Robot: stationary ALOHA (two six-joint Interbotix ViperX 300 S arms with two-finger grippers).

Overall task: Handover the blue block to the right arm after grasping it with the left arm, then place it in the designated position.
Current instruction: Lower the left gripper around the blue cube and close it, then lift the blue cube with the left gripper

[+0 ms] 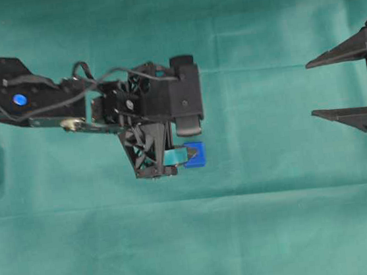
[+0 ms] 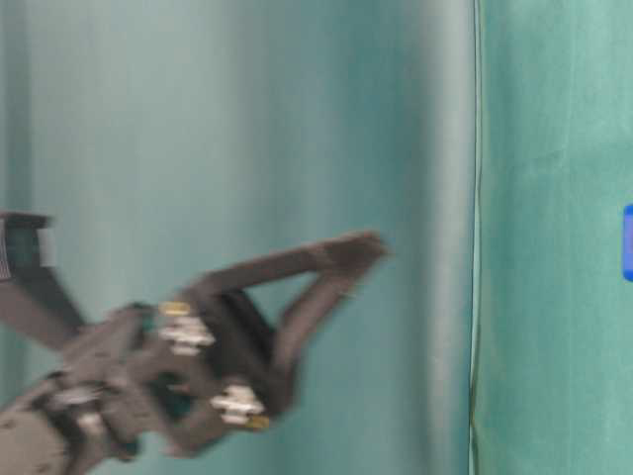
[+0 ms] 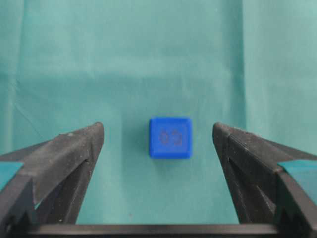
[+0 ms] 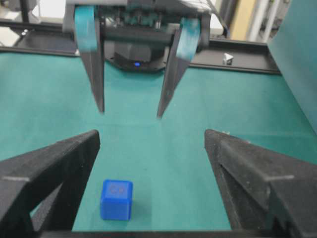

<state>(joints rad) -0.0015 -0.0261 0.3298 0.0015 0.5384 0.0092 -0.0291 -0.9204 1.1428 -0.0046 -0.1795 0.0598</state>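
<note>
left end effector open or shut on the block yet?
Open. In the left wrist view the left end effector fingers stand wide apart, with cloth visible on both sides of the blue block.

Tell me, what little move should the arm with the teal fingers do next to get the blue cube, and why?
Probably lower straight down, then close. The left gripper is open and hangs above the green cloth, with the blue block lying free between its two fingers, touching neither. The right gripper waits open at the far side, so the grasp likely comes before any handover.
</note>
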